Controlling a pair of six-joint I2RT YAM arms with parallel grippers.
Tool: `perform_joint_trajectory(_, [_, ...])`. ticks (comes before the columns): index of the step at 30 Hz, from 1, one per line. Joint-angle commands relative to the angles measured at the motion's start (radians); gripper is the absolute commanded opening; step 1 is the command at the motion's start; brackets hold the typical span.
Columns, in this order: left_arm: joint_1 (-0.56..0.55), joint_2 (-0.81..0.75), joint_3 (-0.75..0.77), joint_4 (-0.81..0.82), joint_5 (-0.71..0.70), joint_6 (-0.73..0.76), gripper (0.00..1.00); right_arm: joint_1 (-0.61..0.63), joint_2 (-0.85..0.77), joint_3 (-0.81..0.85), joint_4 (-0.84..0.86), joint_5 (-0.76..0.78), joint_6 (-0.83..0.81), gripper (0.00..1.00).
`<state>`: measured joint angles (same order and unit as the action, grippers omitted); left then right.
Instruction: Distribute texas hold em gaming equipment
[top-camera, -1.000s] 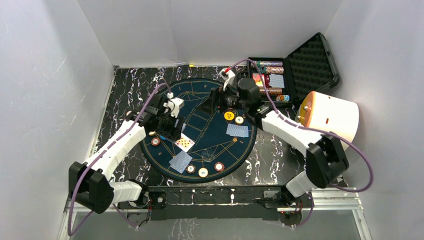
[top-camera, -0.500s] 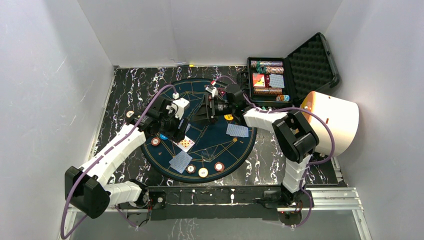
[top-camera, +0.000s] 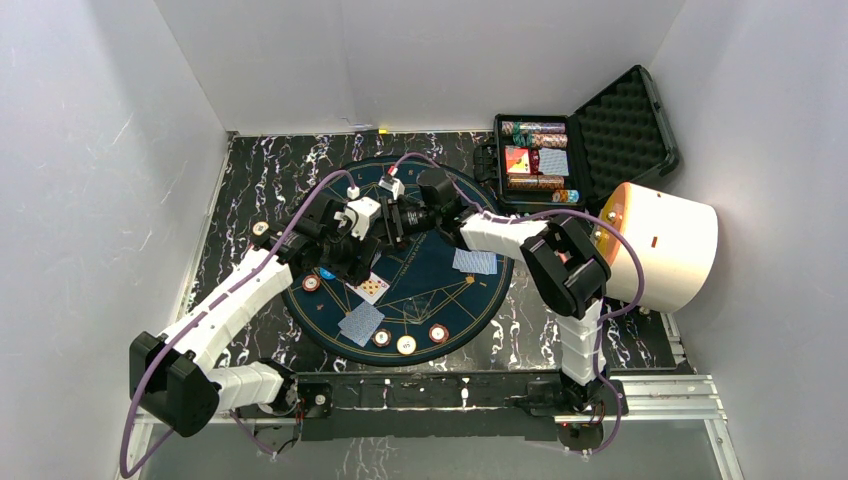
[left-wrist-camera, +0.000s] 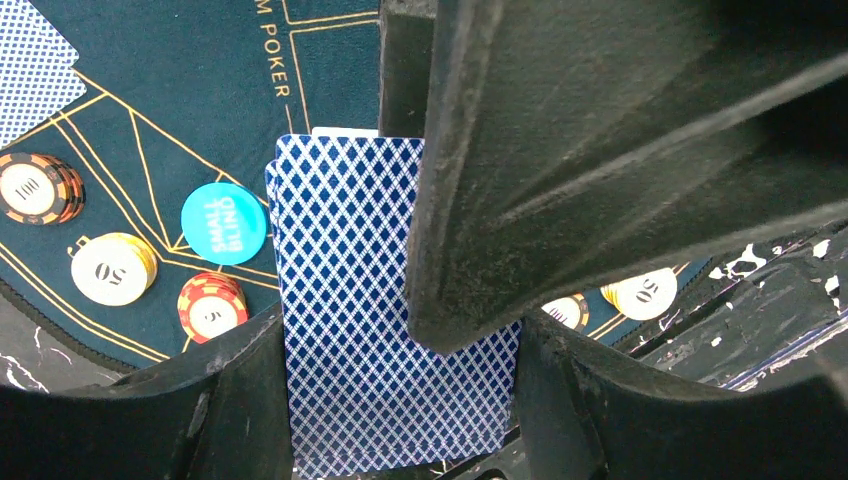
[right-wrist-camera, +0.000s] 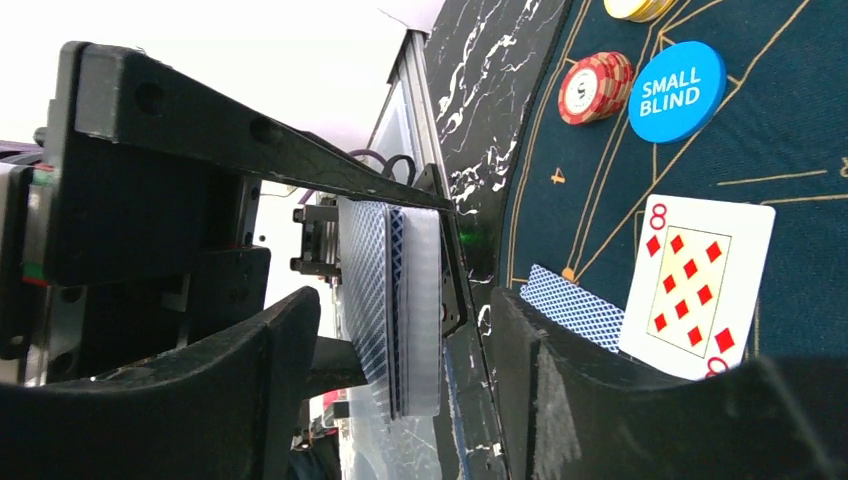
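Your left end effector (left-wrist-camera: 400, 390) is clenched across the width of a stack of blue diamond-backed playing cards (left-wrist-camera: 340, 300), holding it over the round dark-teal felt poker mat (top-camera: 440, 290). On the mat past its fingers lie a turquoise round "small blind" button (left-wrist-camera: 224, 223) and a face-up eight of diamonds card (right-wrist-camera: 697, 285). Your right end effector (right-wrist-camera: 405, 320), just beside the left one, stands released. Its fingers are parted either side of that stack, with gaps showing on both sides.
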<state>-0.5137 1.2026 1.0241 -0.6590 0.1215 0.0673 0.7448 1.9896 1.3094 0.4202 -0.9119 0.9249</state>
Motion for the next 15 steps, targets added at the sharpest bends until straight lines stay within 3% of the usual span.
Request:
perform_joint_trajectory(1, [-0.006,-0.024,0.020,0.001,0.004,0.001,0.00,-0.011,-0.024,0.046,-0.072,0.020,-0.084,0.70])
perform_joint_trajectory(6, [-0.008,-0.027,0.017,-0.001,0.007,-0.007,0.00,-0.027,-0.043,0.076,-0.199,0.049,-0.184,0.67])
perform_joint_trajectory(15, [-0.008,-0.020,0.016,-0.004,0.010,-0.013,0.00,-0.057,-0.080,0.078,-0.213,0.047,-0.215,0.64])
